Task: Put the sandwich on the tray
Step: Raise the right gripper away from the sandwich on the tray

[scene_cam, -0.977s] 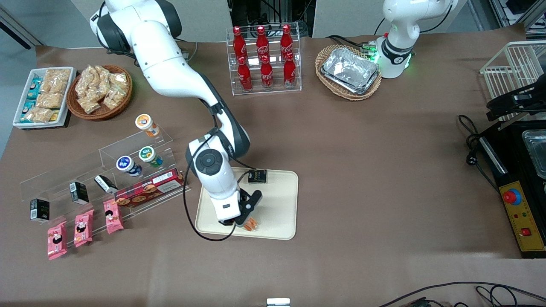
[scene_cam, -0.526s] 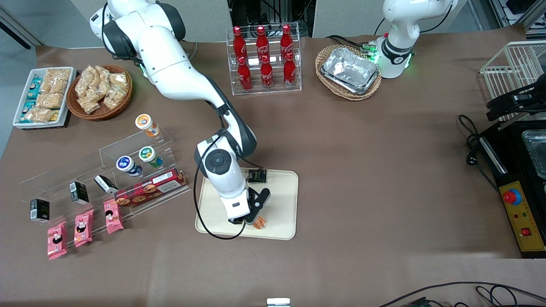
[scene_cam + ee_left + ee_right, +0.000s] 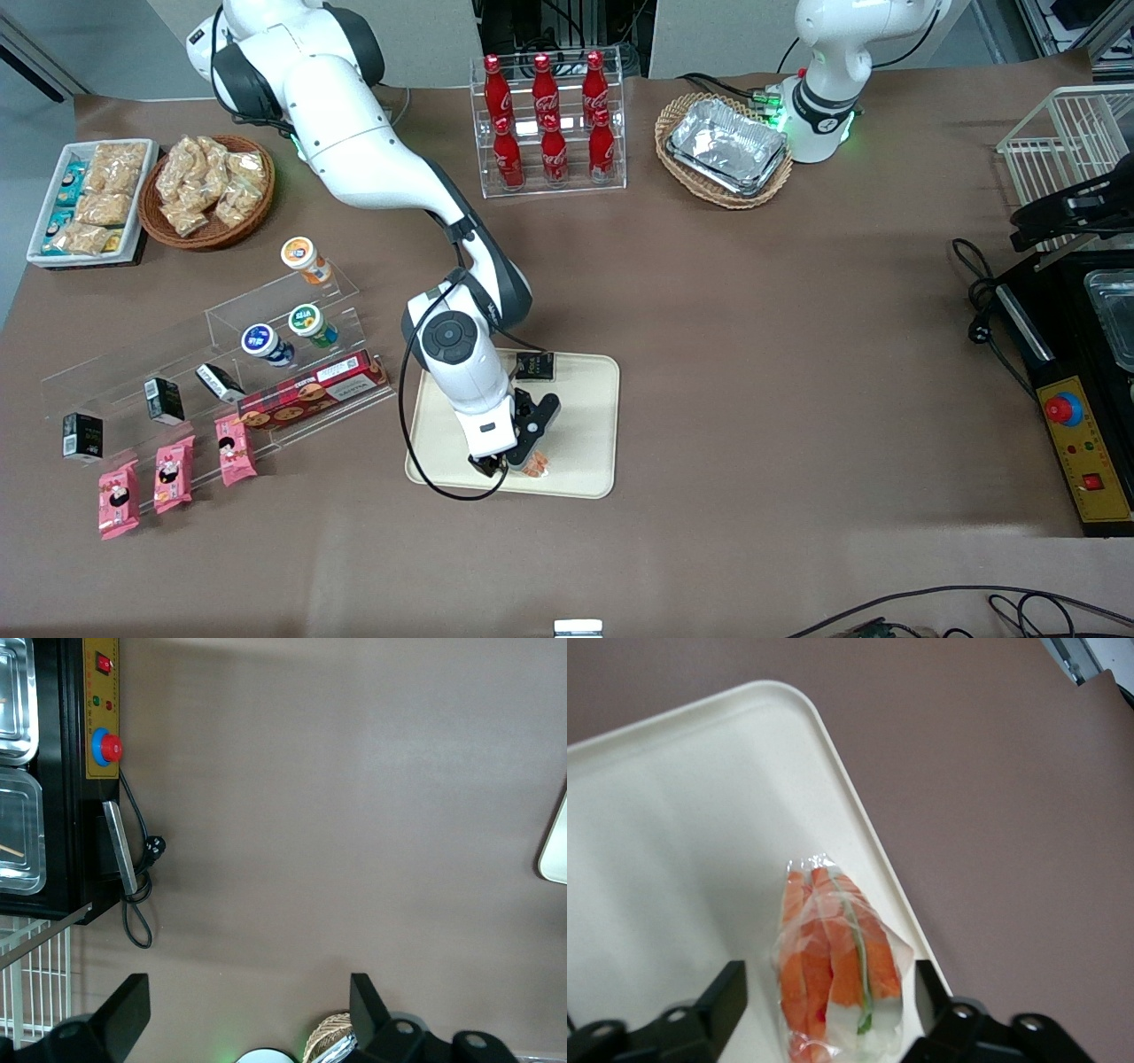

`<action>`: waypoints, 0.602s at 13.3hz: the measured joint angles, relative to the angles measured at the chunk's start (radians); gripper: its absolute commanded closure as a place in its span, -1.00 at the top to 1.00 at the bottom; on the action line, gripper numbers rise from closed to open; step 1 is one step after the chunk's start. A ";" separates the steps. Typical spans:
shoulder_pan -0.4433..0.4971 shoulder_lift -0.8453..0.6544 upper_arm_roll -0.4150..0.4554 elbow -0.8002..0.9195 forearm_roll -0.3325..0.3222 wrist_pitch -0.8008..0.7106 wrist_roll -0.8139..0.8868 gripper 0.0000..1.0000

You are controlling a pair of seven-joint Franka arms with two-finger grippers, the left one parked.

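Note:
The sandwich, a clear-wrapped wedge with orange-red and whitish-green layers, lies on the cream-beige tray, close to the tray's rim nearest the front camera. My right gripper is right above it and open. In the right wrist view the sandwich rests on the tray between the two black fingers. There is a gap on each side of it and it lies close to the tray's rim. The gripper straddles it without touching.
A small black box lies on the tray's edge farthest from the camera. Toward the working arm's end are an acrylic stand with a dark red biscuit box and pink snack packs. A cola bottle rack stands farther back.
The gripper and sandwich have shifted a little along the tray toward the parked arm's end, then settled close to the rim nearest the camera.

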 measured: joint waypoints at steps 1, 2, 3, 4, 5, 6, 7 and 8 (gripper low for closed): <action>-0.001 -0.004 0.000 0.006 0.023 -0.015 0.000 1.00; -0.002 -0.012 0.000 0.014 0.040 -0.040 0.000 1.00; -0.004 -0.024 -0.002 0.023 0.049 -0.068 0.000 1.00; -0.009 -0.045 -0.002 0.031 0.056 -0.103 0.003 1.00; -0.017 -0.072 -0.003 0.037 0.066 -0.142 0.004 1.00; -0.026 -0.105 -0.005 0.041 0.078 -0.186 0.005 1.00; -0.036 -0.143 -0.008 0.044 0.089 -0.234 0.006 1.00; -0.049 -0.184 -0.010 0.047 0.095 -0.285 0.007 1.00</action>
